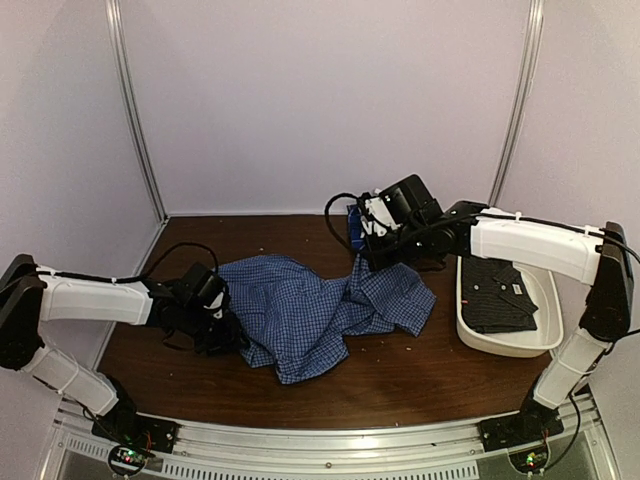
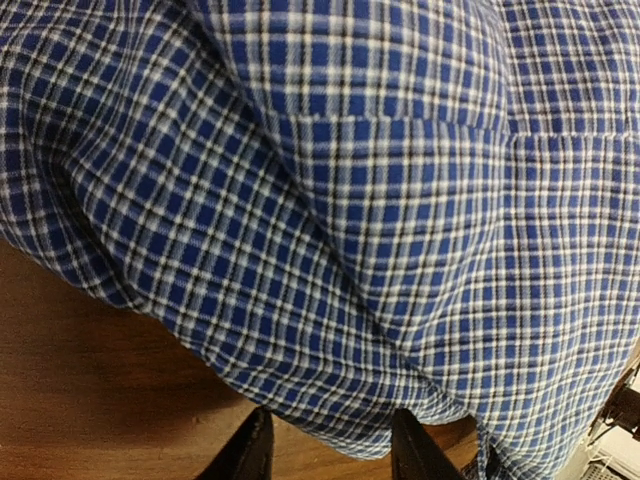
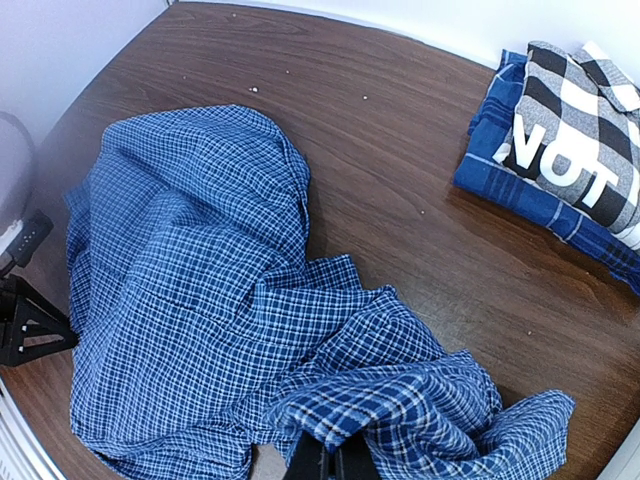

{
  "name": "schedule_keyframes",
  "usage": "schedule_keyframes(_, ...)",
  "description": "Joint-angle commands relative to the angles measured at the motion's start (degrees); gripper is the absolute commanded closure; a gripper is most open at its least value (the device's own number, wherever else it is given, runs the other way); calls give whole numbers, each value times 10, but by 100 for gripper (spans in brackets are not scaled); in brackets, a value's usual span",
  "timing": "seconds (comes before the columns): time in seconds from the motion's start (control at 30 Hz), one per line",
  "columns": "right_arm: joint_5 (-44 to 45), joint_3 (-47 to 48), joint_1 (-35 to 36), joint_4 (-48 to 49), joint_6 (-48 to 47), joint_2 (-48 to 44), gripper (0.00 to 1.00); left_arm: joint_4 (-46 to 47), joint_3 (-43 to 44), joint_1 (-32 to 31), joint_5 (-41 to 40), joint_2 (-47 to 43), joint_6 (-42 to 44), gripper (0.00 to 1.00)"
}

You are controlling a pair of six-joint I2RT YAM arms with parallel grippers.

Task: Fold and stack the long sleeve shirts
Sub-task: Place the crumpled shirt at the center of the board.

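Crumpled blue-check shirt [image 1: 310, 310] at frame centre, top view. L gripper [image 2: 331, 425]: fingers spread at shirt's left hem. R gripper [image 3: 331, 450]: pressed together, pinching shirt's right edge. Folded shirt stack [image 3: 570, 140]: upper right, R wrist view.

Inspected: a dark brown wooden table [image 1: 400, 375]. A blue check shirt [image 1: 310, 310] is found crumpled across its middle, spread from left of centre toward the right. A folded stack [image 3: 560, 140] is set near the far edge, apart from that shirt. A white tub [image 1: 463, 305] is placed at the right side. Pale specks [image 3: 253, 89] are noted scattered on the bare wood.
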Motion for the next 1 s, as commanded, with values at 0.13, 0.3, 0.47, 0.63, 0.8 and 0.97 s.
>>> schedule_keyframes(0.13,3,-17,-1,20,5,-11,100,60,-1,-3,-32,6,-25,85)
schedule_keyframes(0.3,6,-23,0,13,0,-13,100,-12,15,-2,-115,-29,-33,100)
schedule_keyframes(0.47,4,-35,0,-5,-9,-20,100,-133,60,38,-233,-103,-28,100)
schedule_keyframes(0.63,-17,-41,7,-25,-23,-36,100,-166,115,192,-248,-153,65,100)
schedule_keyframes(0.8,-33,-35,41,-39,-35,-54,100,-161,225,308,-245,-108,141,100)
schedule_keyframes(0.97,-55,-5,96,-50,-38,-63,100,-107,362,352,-194,-7,184,100)
